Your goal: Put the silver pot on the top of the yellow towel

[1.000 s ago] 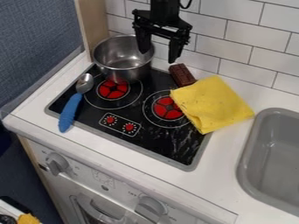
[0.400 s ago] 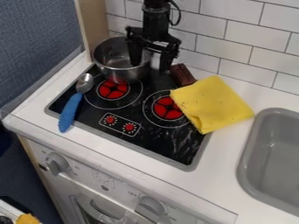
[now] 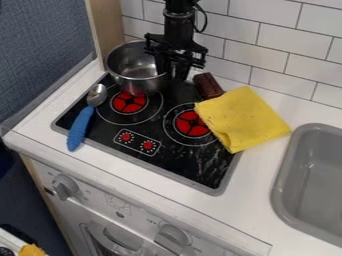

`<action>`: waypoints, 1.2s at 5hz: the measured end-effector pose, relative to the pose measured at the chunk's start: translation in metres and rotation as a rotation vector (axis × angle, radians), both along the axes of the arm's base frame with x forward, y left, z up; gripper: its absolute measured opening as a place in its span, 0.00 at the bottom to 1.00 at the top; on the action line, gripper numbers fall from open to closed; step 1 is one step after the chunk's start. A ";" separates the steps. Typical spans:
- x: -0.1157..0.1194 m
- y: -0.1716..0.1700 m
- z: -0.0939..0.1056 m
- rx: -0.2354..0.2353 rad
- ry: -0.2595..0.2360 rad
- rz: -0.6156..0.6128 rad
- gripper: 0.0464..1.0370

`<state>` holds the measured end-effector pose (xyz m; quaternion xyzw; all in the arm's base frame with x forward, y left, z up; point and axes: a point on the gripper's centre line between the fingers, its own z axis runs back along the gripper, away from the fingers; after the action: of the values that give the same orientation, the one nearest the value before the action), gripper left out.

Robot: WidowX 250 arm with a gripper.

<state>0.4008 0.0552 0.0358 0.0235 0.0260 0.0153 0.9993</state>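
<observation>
The black gripper (image 3: 172, 74) hangs at the right side of the silver pot (image 3: 135, 73), one finger inside the rim and the other outside, shut on the pot's wall. The pot stands upright at the back left of the black stove, behind the left red burner; its right edge is partly hidden by the gripper. To the right, the yellow towel (image 3: 244, 120) lies folded, partly over the stove's right edge and partly on the white counter.
A spoon with a blue handle (image 3: 81, 128) lies along the stove's left side. Between pot and towel, near the tiled wall (image 3: 270, 57), is a brown block (image 3: 208, 85). A grey sink (image 3: 310, 175) is at the right, and a wooden panel (image 3: 108, 26) rises behind the pot.
The gripper has come down and slightly left to the pot's right rim, and its fingers have drawn together on the wall. Pot and towel look unmoved.
</observation>
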 end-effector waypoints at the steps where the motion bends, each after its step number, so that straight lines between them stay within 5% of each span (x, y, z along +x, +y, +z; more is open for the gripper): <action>1: 0.001 -0.001 0.001 -0.001 -0.008 -0.003 0.11; 3: -0.001 -0.005 0.000 -0.003 -0.012 -0.046 0.04; 4: -0.006 -0.033 0.025 -0.012 -0.066 -0.095 0.04; 5: -0.011 -0.094 0.070 -0.040 -0.183 -0.275 0.04; 6: -0.018 -0.138 0.081 -0.070 -0.213 -0.400 0.04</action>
<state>0.3829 -0.0825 0.1171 -0.0083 -0.0841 -0.1817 0.9797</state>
